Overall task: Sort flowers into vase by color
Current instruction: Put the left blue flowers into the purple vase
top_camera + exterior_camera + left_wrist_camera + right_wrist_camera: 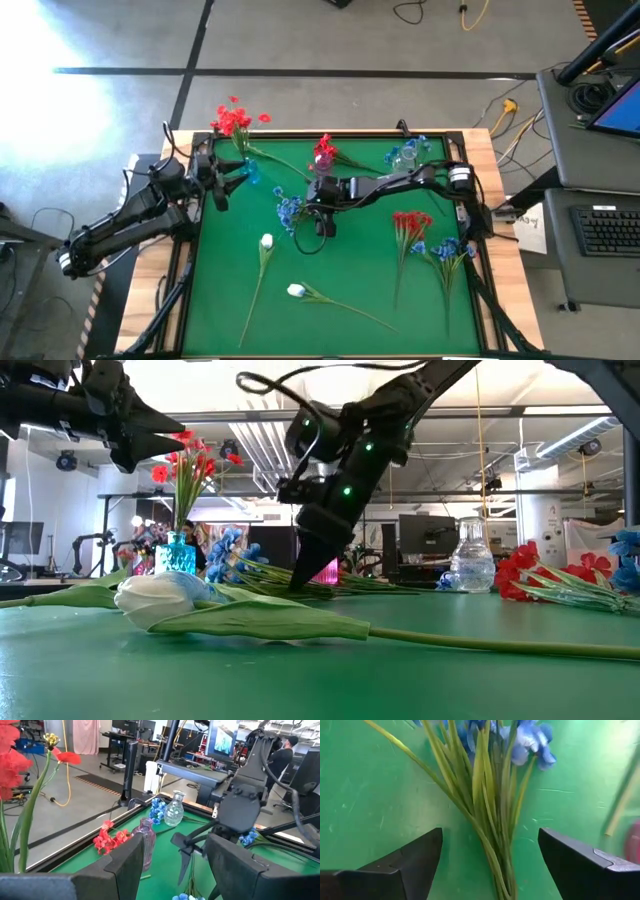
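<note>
A bunch of blue flowers (290,208) lies flat on the green mat. My right gripper (322,222) points down over its green stems (487,815), open, with one finger on either side and a gap to each. My left gripper (225,182) is open and raised, beside a blue vase (180,555) that holds red flowers (232,121). A pink vase (323,160) is empty. A clear vase (405,156) is empty. Two white tulips (266,242) (297,291), a red bunch (410,224) and a blue bunch (450,250) lie flat on the mat.
The three vases stand in a row near the table's far edge. A raised black rim (480,140) frames the mat. Bare mat lies along the near edge, right of the tulips. A desk with a keyboard (610,230) stands past the table's right side.
</note>
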{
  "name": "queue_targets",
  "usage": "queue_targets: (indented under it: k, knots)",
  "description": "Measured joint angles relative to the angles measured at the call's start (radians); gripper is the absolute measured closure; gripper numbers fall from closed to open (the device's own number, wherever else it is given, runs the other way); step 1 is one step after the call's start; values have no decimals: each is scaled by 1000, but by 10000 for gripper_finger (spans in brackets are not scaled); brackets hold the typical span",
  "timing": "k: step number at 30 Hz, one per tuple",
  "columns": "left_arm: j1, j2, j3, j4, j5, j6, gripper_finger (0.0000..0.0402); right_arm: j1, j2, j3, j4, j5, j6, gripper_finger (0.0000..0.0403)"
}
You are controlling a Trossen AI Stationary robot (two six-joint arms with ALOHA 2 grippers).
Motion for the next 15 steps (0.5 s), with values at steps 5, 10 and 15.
queue_targets:
  k: [5, 10, 15]
  knots:
    - [0, 20, 0, 10, -18, 0, 203, -16, 37, 14, 4, -48, 21, 138]
    - [0, 40, 0, 37, -18, 0, 203, -20, 38, 15, 6, -51, 13, 229]
    - [0, 65, 0, 94, -18, 0, 203, -22, 38, 13, 10, -97, -3, 316]
